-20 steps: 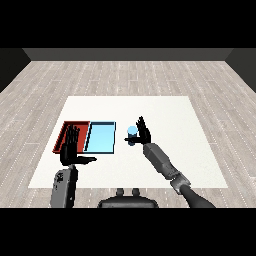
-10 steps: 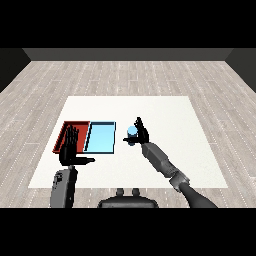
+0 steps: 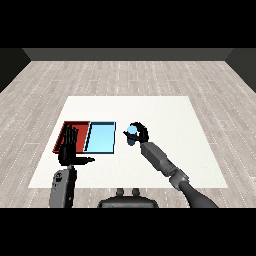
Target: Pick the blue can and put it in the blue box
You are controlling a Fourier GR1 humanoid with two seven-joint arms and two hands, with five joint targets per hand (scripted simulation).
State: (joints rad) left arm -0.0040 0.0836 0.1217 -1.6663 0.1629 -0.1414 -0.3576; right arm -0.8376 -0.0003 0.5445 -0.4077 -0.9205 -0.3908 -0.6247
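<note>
- Pale wood flooring surrounds the white desk (image 3: 150,107), where the red tray (image 3: 64,135) and light blue tray (image 3: 101,138) lie side by side.
- A second ago the right hand (image 3: 141,132) stood with fingers spread beside the blue can (image 3: 131,133); now its fingers are curled round that can, just right of the light blue tray.
- That suggests the grasp is made; lifting and carrying it left to the tray remain.
- Left hand (image 3: 69,148), fingers straight, hovers over the red tray's near edge as before.
</note>
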